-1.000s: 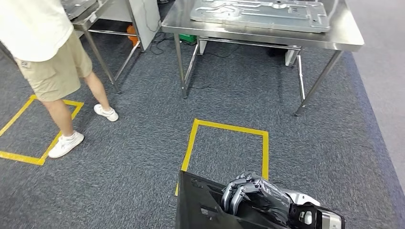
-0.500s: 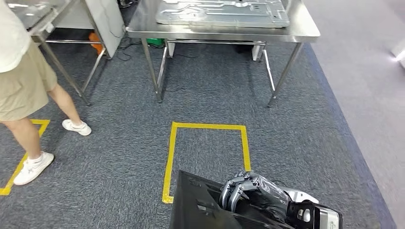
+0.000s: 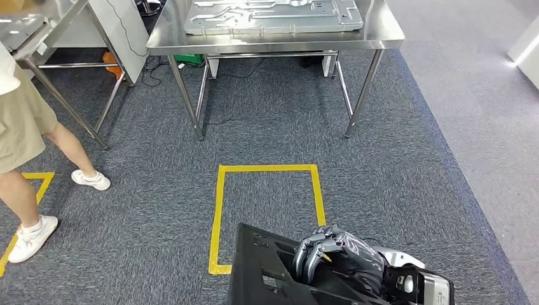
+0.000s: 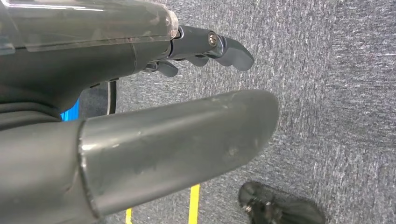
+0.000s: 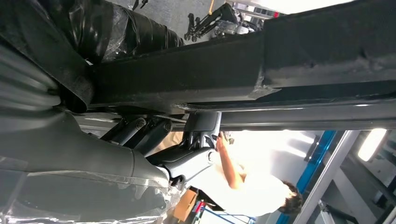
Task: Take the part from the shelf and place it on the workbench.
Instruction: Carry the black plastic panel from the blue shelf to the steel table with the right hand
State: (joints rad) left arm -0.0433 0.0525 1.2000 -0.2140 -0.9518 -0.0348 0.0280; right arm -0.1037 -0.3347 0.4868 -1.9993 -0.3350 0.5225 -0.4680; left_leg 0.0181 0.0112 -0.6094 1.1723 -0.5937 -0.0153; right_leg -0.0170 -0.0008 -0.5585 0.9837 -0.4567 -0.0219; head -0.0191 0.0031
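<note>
R hand (image 3: 330, 254) is gripping black part (image 3: 267, 273); L hand (image 4: 205, 46) hanging loose, empty. Risk: part slipping while walking to surface (image 3: 381, 39).

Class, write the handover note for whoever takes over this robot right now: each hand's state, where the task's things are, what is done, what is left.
Right hand: grips the top edge of the black part, held low in front of the body.
Left hand: holds nothing, fingers apart, above the carpet.
Workbench: steel table ahead, beyond the yellow floor square; a grey metal panel already lies on it.
Person: stands to the left of the path.
Done: part is in hand, off the shelf.
Left: approach the workbench and set the part on it.
</note>
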